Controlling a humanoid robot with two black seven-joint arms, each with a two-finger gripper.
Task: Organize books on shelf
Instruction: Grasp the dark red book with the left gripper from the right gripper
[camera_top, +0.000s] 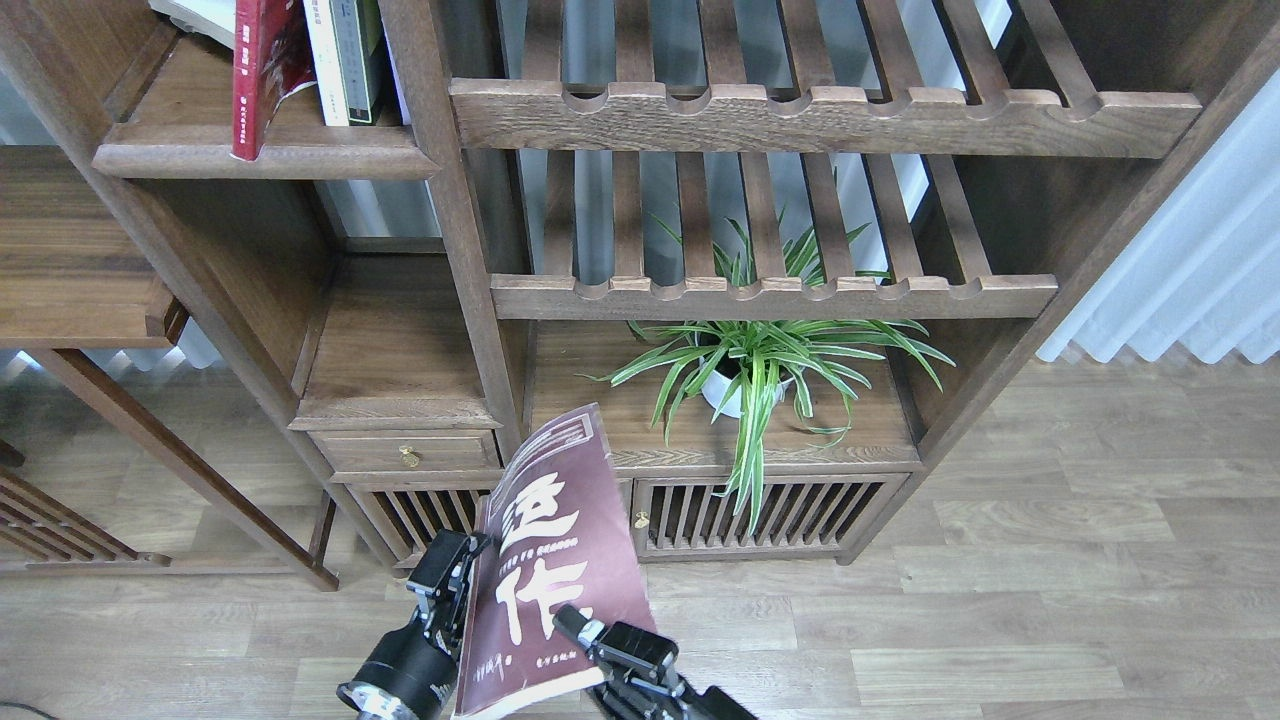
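The dark maroon book with big white characters hangs low in front of the cabinet, tilted and bent, its front cover still facing me. My right gripper is shut on its lower right corner. My left gripper is against the book's left edge; I cannot tell whether its fingers close on it. The red book stands leaning on the shelf, the flat board at the upper left. The yellow-green book is out of view.
Thin white-spined and dark-green volumes stand right of the red book. Two slatted racks fill the middle. A potted spider plant sits on the low cabinet top. A small drawer lies below the left compartment.
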